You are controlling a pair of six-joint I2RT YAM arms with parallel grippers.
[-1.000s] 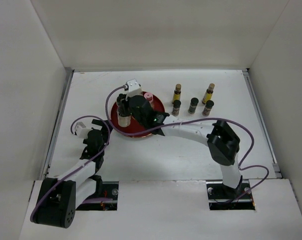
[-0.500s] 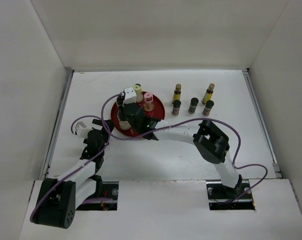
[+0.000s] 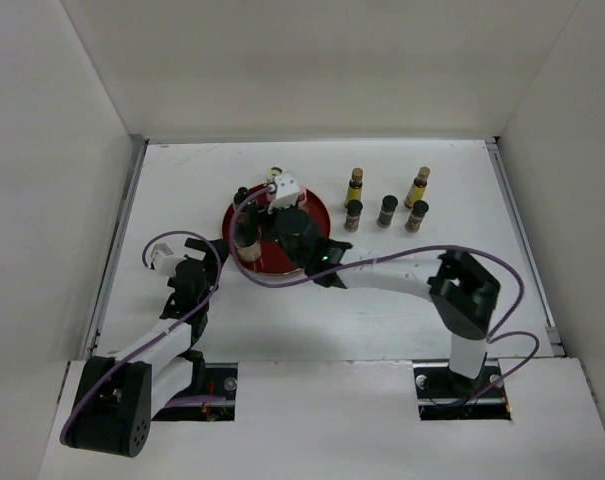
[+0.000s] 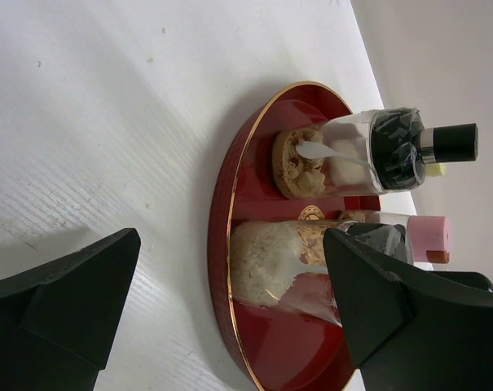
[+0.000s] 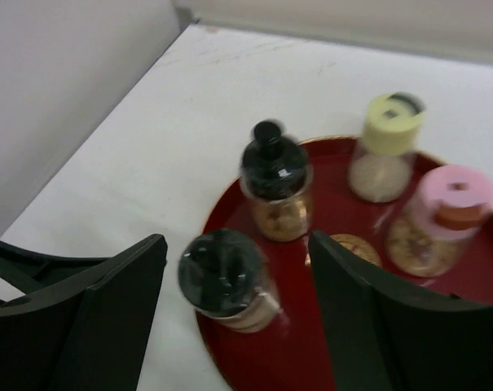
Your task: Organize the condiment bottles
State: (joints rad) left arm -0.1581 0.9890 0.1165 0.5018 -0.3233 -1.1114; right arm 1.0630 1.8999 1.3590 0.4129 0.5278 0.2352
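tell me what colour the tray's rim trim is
Gold, on the red tray; clearest in the left wrist view.

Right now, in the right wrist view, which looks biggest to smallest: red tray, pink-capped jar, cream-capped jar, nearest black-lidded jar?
1. red tray
2. pink-capped jar and nearest black-lidded jar: look alike
3. cream-capped jar: looks smallest, but it stands farthest, so unsure

Your slim white-shelled left arm (image 3: 167, 325) and matching right arm (image 3: 402, 272) carry boxy black joint housings. A thin purple cable (image 3: 513, 334) loops along each. A small green light (image 3: 325, 258) glows mid-frame. The left gripper (image 4: 230, 240) and right gripper (image 5: 236, 240) have matte black wedge-shaped fingers (image 4: 67, 301).
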